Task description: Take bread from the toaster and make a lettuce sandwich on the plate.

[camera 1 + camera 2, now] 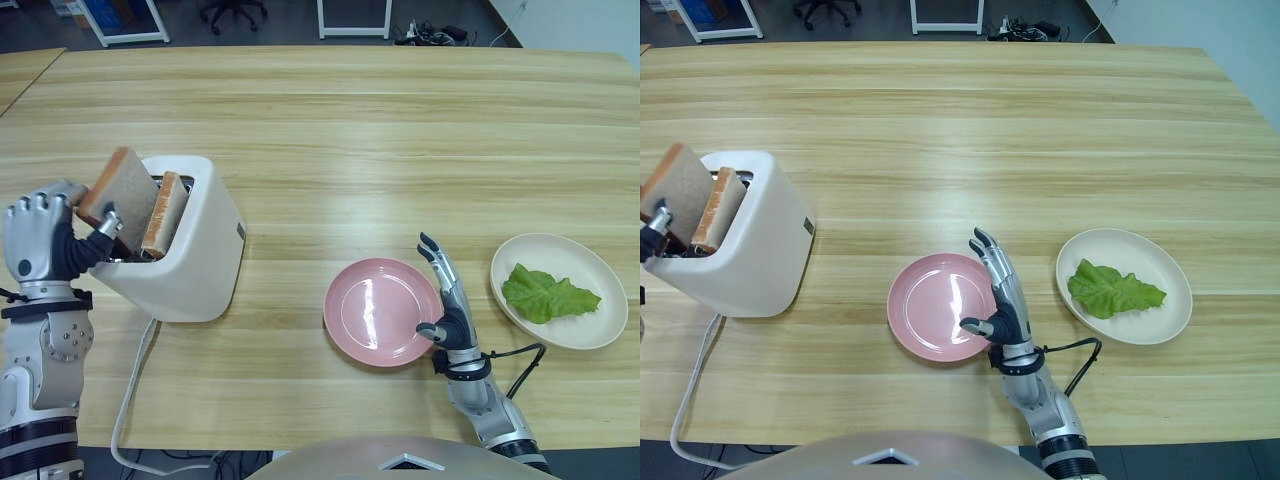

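1. White toaster (195, 250) stands on the wooden table (350, 130), at 9 o'clock from the pink plate (375, 310) and well apart from it.
2. Two bread slices stand in the toaster's top. The left slice (120, 195) sits higher and leans toward 10 o'clock. The right slice (167, 212) sits lower, just beside it and closer to upright.
3. Left hand (40, 235) is at 9 o'clock of the toaster, clamped on the left slice: thumb on its near face, the other fingers behind its outer edge.
4. Pink plate lies flat near the table's front edge.
5. Right hand (447, 300) is at the pink plate's 3 o'clock rim, released and holding nothing. Its fingers are stretched straight toward 12 o'clock, and the thumb reaches over the rim toward 9 o'clock. Whether it touches the plate cannot be told.
6. Cream plate (590, 330) lies at 3 o'clock from the pink plate, just beyond the right hand. Lettuce (545, 293) lies flat in its middle.
7. White cord (130, 385) runs from the toaster's base toward 6 o'clock and over the table's front edge.
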Controlling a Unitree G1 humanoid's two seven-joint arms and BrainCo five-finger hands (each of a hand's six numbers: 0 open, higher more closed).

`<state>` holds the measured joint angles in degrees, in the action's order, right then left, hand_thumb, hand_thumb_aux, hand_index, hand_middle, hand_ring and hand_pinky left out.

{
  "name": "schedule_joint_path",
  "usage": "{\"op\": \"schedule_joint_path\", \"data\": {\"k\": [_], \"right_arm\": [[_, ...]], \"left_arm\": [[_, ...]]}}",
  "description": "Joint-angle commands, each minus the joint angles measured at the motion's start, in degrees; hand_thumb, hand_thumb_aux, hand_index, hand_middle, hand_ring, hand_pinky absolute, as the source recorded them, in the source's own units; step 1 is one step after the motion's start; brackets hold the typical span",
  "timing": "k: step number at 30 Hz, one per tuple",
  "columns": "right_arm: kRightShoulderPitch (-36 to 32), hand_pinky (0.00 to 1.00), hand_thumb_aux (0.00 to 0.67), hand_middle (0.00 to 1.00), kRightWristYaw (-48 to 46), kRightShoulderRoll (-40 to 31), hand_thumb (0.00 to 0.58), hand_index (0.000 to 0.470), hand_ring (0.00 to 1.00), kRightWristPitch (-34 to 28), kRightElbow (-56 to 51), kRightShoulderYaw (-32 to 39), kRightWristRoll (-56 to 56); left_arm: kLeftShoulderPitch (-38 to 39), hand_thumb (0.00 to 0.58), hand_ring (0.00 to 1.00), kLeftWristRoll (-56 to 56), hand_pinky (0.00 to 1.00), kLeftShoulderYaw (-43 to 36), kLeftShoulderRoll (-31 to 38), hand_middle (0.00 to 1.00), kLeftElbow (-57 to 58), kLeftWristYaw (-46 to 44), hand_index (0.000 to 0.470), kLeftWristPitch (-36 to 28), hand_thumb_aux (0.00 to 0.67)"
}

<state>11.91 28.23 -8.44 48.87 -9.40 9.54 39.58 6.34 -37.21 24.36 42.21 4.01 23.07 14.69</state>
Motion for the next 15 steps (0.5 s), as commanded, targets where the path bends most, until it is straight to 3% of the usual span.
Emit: {"op": "schedule_joint_path", "data": {"k": [1, 8, 12, 15], "right_arm": [[-0.3, 0.00, 0.000, 0.00, 0.3, -0.3, 0.000, 0.000, 0.00, -0.8, -0.9, 0.5, 0.1], [-1.1, 0.00, 0.000, 0.00, 0.8, -0.3, 0.000, 0.000, 0.00, -1.4, -1.3, 0.2, -1.3], [-1.7, 0.00, 0.000, 0.00, 1.1, -0.4, 0.000, 0.000, 0.00, -2.0, 0.1, -1.6, -3.4], [-2.0, 0.00, 0.000, 0.00, 1.0, -1.1, 0.000, 0.000, 0.00, -2.5, 2.2, -3.8, -4.9]], "left_arm": [[-4.3, 0.580, 1.00, 3.2, 1.00, 2.5, -2.6, 1.00, 1.6, 5.9, 0.470, -0.2, 0.670], [-9.4, 0.580, 1.00, 17.7, 1.00, 4.2, -10.4, 1.00, -6.0, 7.9, 0.470, 5.4, 0.670], [-6.0, 0.580, 1.00, 30.8, 1.00, -1.4, -15.5, 1.00, -20.1, -2.0, 0.470, 5.8, 0.670], [1.0, 0.580, 1.00, 39.9, 1.00, -12.2, -17.6, 1.00, -29.1, -13.5, 0.470, 6.6, 0.670]]}}
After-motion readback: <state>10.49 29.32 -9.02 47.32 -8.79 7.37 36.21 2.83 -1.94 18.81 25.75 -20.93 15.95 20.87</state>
